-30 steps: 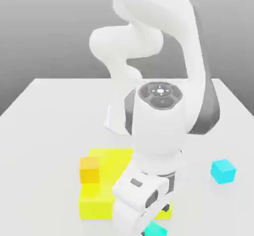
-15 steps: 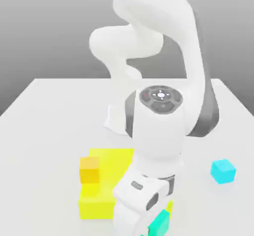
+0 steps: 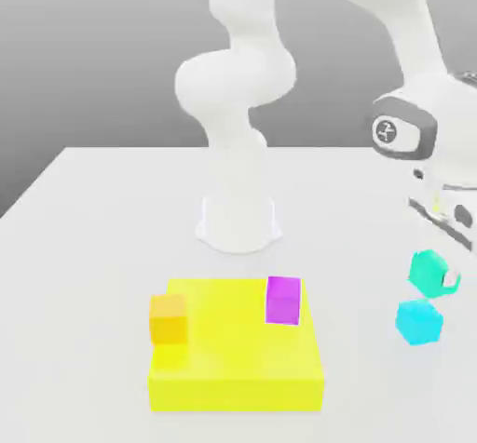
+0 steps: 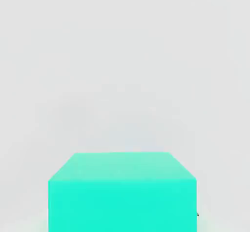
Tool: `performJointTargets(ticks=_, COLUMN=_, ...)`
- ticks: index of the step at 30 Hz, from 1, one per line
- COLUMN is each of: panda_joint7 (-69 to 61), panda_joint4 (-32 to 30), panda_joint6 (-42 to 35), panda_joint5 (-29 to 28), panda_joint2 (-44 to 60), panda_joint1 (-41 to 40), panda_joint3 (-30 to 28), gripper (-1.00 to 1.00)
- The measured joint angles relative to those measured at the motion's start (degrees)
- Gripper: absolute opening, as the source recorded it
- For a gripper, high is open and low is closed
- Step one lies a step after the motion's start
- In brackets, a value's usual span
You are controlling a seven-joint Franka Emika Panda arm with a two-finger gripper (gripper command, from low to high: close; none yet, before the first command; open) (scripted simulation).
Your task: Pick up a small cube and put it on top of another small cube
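The small cube [image 3: 428, 271], teal leaning green, hangs in the air at the exterior view's right with my gripper [image 3: 437, 266] shut on it. It is tilted and sits just above another small cube [image 3: 418, 322], the sky-cyan one, which rests on the white table [image 3: 84, 246]; I cannot tell whether the two touch. Seen from the hand, the teal cube [image 4: 122, 192] is close up between my jaws, with bare white table beyond it. The white arm reaches down to the cubes from the upper right.
A large flat yellow block [image 3: 235, 362] lies at the table's front. An orange cube [image 3: 168, 318] sits at its left edge and a magenta cube [image 3: 283, 300] on its top. The arm's white base [image 3: 239, 218] stands behind the block.
My gripper closed on the teal cube in front of the yellow block. The arm then lifted it and swung it to the exterior view's right, above the cyan cube, uncovering the magenta cube.
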Motion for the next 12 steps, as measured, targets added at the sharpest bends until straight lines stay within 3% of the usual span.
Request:
performJointTargets(ticks=7, panda_joint7=0.03, panda_joint4=0.0, panda_joint6=0.21, panda_joint5=-0.06, panda_joint2=0.13, panda_joint1=-0.06, panda_joint3=-0.14, gripper=1.0)
performJointTargets(ticks=12, panda_joint7=-0.78, panda_joint4=-0.41, panda_joint6=-8.23, panda_joint5=1.05, panda_joint2=-8.76, panda_joint1=0.09, panda_joint3=-0.1, gripper=1.0)
